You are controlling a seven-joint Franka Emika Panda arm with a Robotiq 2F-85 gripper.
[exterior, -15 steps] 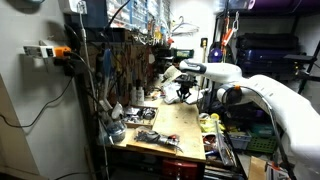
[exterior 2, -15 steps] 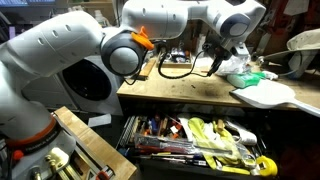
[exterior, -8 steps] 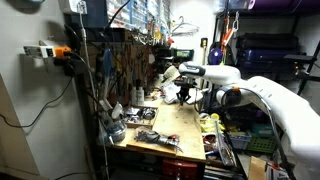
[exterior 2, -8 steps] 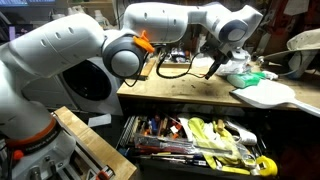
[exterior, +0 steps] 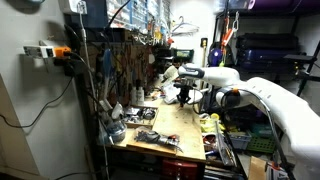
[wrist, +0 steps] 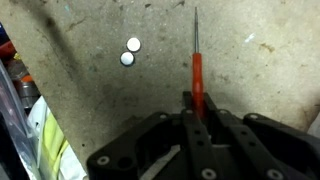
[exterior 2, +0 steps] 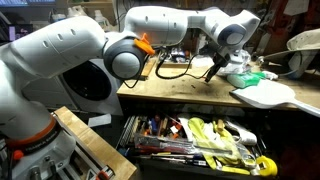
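On the wooden workbench point(exterior 2: 180, 90), the gripper point(exterior 2: 211, 72) hangs just above the surface, near the front edge. In the wrist view the gripper point(wrist: 196, 112) is closed on a screwdriver point(wrist: 198, 75): both fingers point(wrist: 186, 118) clamp the lower end of its red handle. The thin metal shaft extends straight away from the fingers, over the speckled bench top point(wrist: 90, 110). Whether the tip touches the bench cannot be told.

Two small white discs point(wrist: 130, 52) lie on the bench beside the shaft, touching or nearly touching each other and well apart from the screwdriver.

In an exterior view, an open drawer point(exterior 2: 190, 140) below the bench holds mixed hand tools. A white dustpan point(exterior 2: 270, 95) lies on the bench near the gripper. In an exterior view, the gripper point(exterior: 183, 97) stands over the far part of the bench.
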